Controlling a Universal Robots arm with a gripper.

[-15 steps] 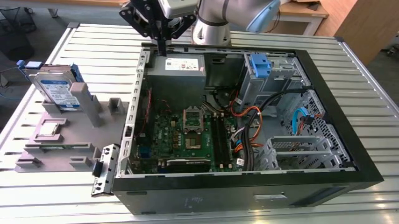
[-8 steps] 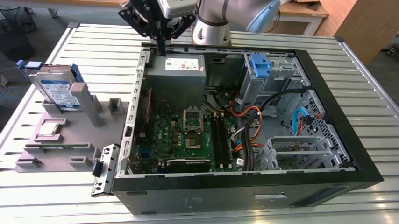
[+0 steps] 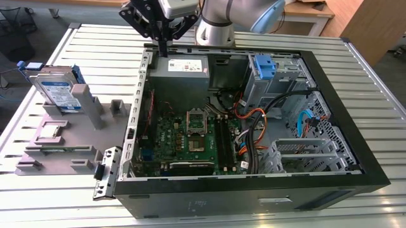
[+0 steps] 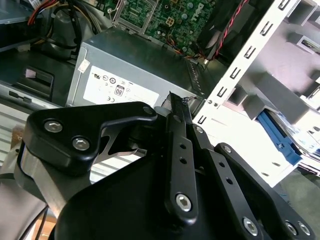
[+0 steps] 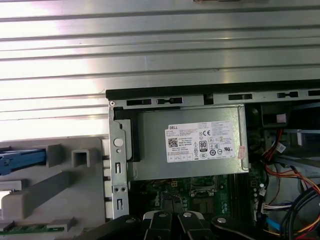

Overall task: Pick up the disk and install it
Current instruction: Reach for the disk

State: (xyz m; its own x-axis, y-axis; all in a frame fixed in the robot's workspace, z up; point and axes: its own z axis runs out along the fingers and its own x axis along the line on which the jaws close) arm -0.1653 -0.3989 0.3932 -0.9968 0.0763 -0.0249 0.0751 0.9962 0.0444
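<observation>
The disk (image 3: 61, 93), silver with a blue-and-white label and a blue carrier, stands upright in a grey fixture (image 3: 70, 137) at the exterior view's left, beside the open computer case. A blue edge of the disk (image 5: 22, 159) shows in the first wrist view, and the disk (image 4: 281, 139) appears again in the second wrist view. My gripper (image 3: 163, 51) hangs above the case's back corner, over the grey power-supply box (image 3: 187, 67), well away from the disk. Its fingers (image 4: 179, 125) are shut together with nothing between them.
The open black computer case (image 3: 355, 156) lies on a slatted metal table (image 3: 82, 42). Inside are the motherboard (image 3: 190, 137), cables and a drive cage (image 3: 282, 78) with a lone blue bracket (image 3: 263, 66). A metal side strip (image 3: 106, 171) leans at the case's near corner.
</observation>
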